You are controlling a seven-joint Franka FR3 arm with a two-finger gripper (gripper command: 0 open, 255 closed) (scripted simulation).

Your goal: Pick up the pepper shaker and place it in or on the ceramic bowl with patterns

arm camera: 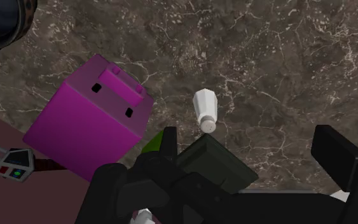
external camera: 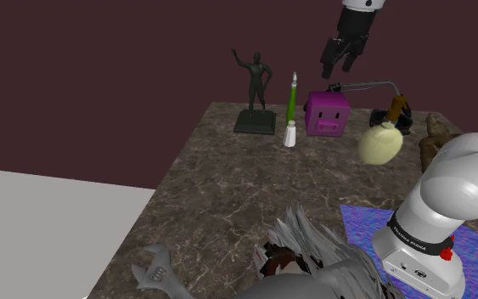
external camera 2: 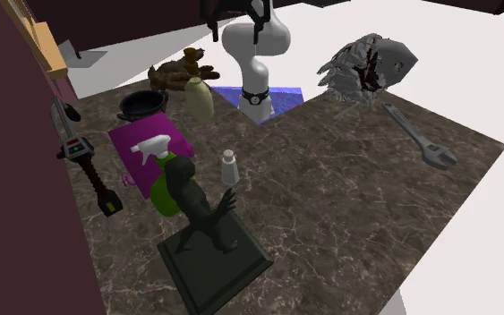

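The dark marbled surface (external camera: 228, 195) carries a fair crowd of things, and the white arm (external camera: 458, 183) reaches up from its stand over the far end of it. A dark statue of a man (external camera: 255, 81) stands back there on a square base. A magenta cube with a pig's face (external camera: 327, 113) is close by, and a green spray bottle (external camera: 293, 100) stands between the two. The dark round bowl (external camera 2: 142, 105), which I take for the one the task means, sits beyond the cube near the wall. That puts it well apart from the shaker, with the cube in between.

The pincer (external camera: 337, 70) hangs high over the cube. It is released, with its black fingers spread and nothing between them. The pepper shaker (external camera: 290, 134) is the smallest thing here. It is white and upright, standing on the surface near the foot of the spray bottle, in front of the cube and statue. From the wrist view it lies ahead of the open fingers, untouched.

So I'd say this is the approach, with the grasp not yet begun. The next move, to my eye, is a descent that centres the spread fingers either side of the shaker. The pincer must keep clear of the tall statue and bottle crowding that spot. Then it should close gently, since so small and narrow a thing looks easy to tip.
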